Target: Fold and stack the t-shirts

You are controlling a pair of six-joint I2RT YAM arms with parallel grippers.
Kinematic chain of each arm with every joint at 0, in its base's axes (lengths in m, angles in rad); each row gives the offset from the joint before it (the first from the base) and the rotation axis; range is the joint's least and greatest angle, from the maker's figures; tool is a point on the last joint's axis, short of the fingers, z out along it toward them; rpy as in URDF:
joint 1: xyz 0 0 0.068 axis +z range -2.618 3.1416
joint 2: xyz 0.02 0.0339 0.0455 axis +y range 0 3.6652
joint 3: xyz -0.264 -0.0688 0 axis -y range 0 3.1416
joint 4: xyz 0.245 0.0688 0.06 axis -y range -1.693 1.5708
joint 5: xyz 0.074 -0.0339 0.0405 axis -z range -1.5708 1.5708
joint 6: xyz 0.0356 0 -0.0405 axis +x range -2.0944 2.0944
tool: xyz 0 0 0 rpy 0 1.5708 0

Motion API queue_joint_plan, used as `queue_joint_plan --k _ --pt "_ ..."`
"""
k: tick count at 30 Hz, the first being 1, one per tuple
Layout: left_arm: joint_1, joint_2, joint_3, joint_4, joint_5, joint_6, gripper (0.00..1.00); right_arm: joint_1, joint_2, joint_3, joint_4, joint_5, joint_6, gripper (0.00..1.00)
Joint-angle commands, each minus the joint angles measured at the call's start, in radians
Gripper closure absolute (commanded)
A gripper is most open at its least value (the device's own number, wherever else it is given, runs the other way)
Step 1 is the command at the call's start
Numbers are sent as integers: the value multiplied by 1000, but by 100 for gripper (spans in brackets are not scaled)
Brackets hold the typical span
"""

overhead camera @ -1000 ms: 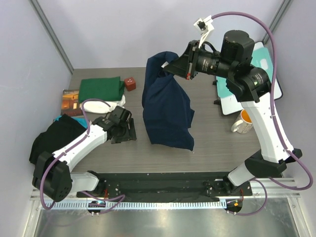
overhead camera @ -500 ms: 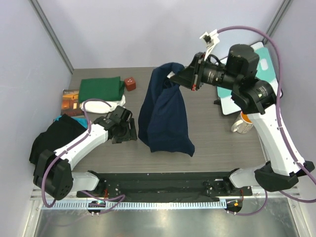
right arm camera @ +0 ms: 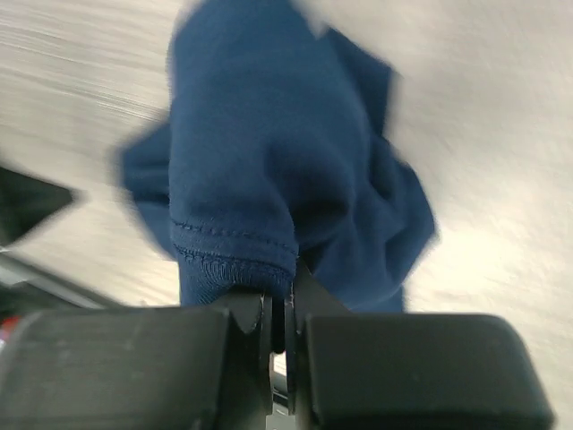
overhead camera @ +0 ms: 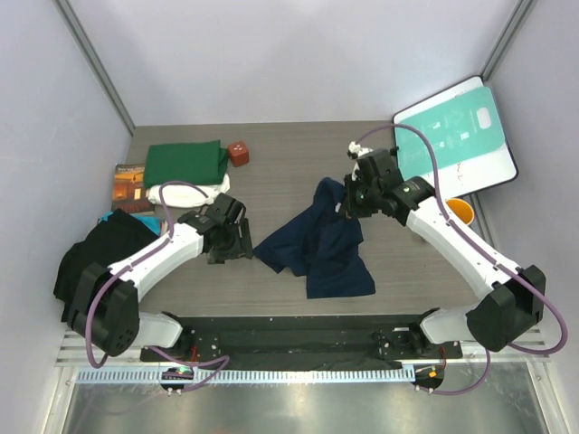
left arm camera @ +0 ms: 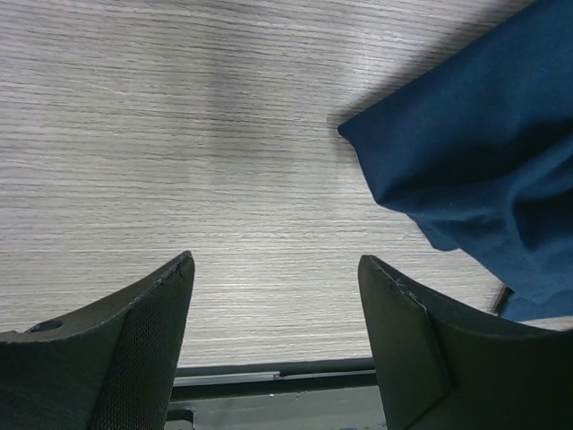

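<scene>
The navy blue t-shirt (overhead camera: 321, 246) hangs with its lower part crumpled in the middle of the table. My right gripper (overhead camera: 347, 206) is well above the table at the shirt's upper right, shut on a stitched hem of the navy shirt (right arm camera: 269, 170); in the right wrist view the right gripper (right arm camera: 279, 303) has its jaws pressed together on the fold. My left gripper (overhead camera: 242, 242) rests just left of the shirt, open. In the left wrist view the left gripper (left arm camera: 276, 269) has only bare table between its fingers, and a corner of the navy shirt (left arm camera: 483, 161) lies ahead to the right. A folded dark green t-shirt (overhead camera: 185, 163) sits at the back left, with a cream-white t-shirt (overhead camera: 188, 192) in front of it.
A black cloth (overhead camera: 99, 253) hangs over the table's left edge. A brown-orange book (overhead camera: 129, 183) and a small reddish cube (overhead camera: 238, 152) lie at the back left. A teal-and-white board (overhead camera: 457, 131) leans at the back right, with an orange mug (overhead camera: 460, 212) below it.
My right arm has come down from high above the table, and the navy shirt still hangs from it, with only its lower part on the surface. The left arm has hardly moved.
</scene>
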Motion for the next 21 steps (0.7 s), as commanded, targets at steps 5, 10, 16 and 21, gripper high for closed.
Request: queue_joint_plan --k 5,10,16,21 --pt "6 52 68 29 35 2 26 -15 15 -171 -30 223 55 72" --pt "6 72 85 31 43 5 27 -33 24 -183 -79 372 60 52" --pt "6 76 76 32 37 7 27 -33 -96 -105 -96 482 21 50" --pt "6 84 61 47 43 1 27 -35 -160 -27 -78 439 -20 46"
